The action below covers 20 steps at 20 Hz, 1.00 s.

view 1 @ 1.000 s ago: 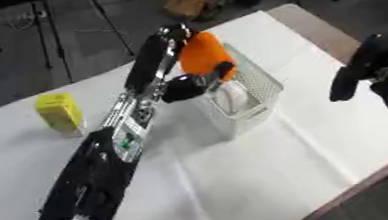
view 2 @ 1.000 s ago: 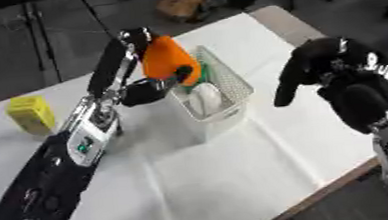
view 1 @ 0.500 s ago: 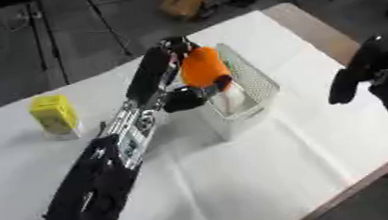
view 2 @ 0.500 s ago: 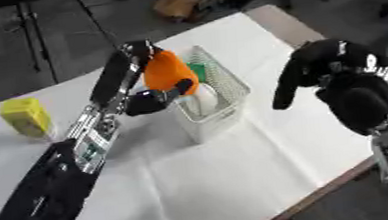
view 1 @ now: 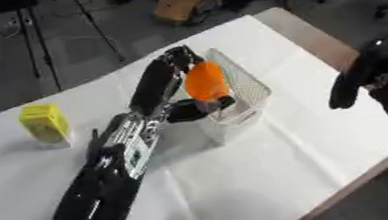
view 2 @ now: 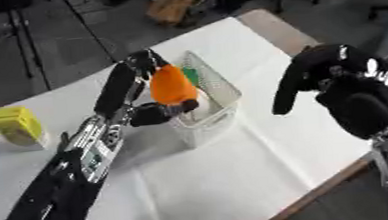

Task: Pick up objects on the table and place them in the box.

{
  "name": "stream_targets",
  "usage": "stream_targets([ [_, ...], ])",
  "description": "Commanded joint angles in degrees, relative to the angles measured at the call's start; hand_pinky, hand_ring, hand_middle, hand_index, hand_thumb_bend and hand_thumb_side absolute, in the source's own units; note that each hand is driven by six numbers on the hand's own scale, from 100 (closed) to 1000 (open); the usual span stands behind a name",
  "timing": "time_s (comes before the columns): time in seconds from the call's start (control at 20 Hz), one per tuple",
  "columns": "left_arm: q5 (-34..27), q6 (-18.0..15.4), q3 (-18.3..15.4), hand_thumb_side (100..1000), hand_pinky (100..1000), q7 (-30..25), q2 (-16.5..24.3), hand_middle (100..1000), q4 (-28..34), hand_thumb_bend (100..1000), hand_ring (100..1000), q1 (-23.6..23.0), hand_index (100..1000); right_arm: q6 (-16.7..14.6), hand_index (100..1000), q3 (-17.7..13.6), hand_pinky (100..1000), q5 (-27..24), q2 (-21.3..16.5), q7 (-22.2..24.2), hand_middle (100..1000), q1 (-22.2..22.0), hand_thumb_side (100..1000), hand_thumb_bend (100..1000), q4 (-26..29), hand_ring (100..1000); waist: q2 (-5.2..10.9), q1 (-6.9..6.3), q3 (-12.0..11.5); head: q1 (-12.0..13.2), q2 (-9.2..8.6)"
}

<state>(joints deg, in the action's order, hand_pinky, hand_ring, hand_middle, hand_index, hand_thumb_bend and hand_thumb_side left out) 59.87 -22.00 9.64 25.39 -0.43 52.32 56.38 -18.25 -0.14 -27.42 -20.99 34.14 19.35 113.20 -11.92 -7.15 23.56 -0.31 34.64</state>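
Observation:
My left hand (view 1: 173, 76) is shut on an orange rounded object (view 1: 204, 82), holding it just over the near left rim of a white mesh box (view 1: 247, 88). Inside the box lie something white and something green (view 2: 191, 75). The thumb (view 1: 199, 108) curls under the orange object. A yellow box-shaped object (view 1: 45, 124) stands upright on the table at the far left. My right hand (view 2: 313, 74) hangs above the table's right side, fingers curled downward, holding nothing.
A white cloth (view 1: 255, 172) covers the table. Its right edge (view 1: 314, 43) runs bare wood. Beyond the far edge are a dark floor, a tripod (view 1: 37, 30) and a cardboard box (view 1: 181, 3).
The whole picture has shifted, so the camera moved. My left hand has carried the orange object a little lower and closer over the box. The right hand stays in place.

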Motion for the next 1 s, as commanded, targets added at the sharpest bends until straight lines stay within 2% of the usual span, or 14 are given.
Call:
stream_targets([
  [0.05, 1.2, 0.6, -0.7, 565, 457, 0.0, 0.0, 598, 0.4, 942, 527, 0.9, 676, -0.1, 825, -0.1, 518, -0.5, -0.7, 0.2, 626, 0.8, 591, 331, 1.4, 531, -0.21, -0.51, 0.3, 0.3, -1.03],
  [0.1, 1.6, 0.9, -0.7, 563, 494, -0.1, -0.1, 620, 0.2, 956, 549, 0.8, 689, 0.0, 825, 0.0, 518, -0.5, -0.7, 0.2, 627, 0.9, 603, 334, 1.4, 531, -0.24, -0.59, 0.4, 0.4, -1.14],
  [0.2, 2.4, 1.4, -0.9, 568, 508, -0.2, -0.2, 668, 0.0, 980, 593, 0.7, 717, 0.0, 825, 0.0, 518, -0.4, -0.6, 0.3, 626, 0.9, 591, 331, 1.4, 531, -0.29, -0.73, 0.6, 0.5, -1.29],
  [0.45, 3.3, 1.8, -1.0, 568, 508, -0.1, -0.3, 668, -0.3, 980, 593, 0.6, 717, 0.1, 825, -0.1, 518, -0.4, -0.6, 0.3, 626, 1.0, 591, 331, 1.4, 531, -0.31, -0.80, 0.7, 0.6, -1.36],
  [0.75, 4.2, 2.4, -1.3, 599, 614, 0.6, -0.3, 792, -0.3, 1000, 724, 0.5, 818, 0.2, 825, -0.1, 518, -0.3, -0.5, 0.3, 626, 0.9, 591, 331, 1.4, 530, -0.32, -0.87, 0.8, 0.5, -1.24],
  [1.0, 1.6, 3.6, -2.0, 623, 614, 1.5, 1.1, 779, 1.6, 984, 707, 0.1, 819, 0.2, 825, -0.4, 518, -0.2, -0.6, 0.1, 625, 0.2, 593, 331, 1.4, 530, 0.26, -0.37, -0.1, 0.4, -0.85],
])
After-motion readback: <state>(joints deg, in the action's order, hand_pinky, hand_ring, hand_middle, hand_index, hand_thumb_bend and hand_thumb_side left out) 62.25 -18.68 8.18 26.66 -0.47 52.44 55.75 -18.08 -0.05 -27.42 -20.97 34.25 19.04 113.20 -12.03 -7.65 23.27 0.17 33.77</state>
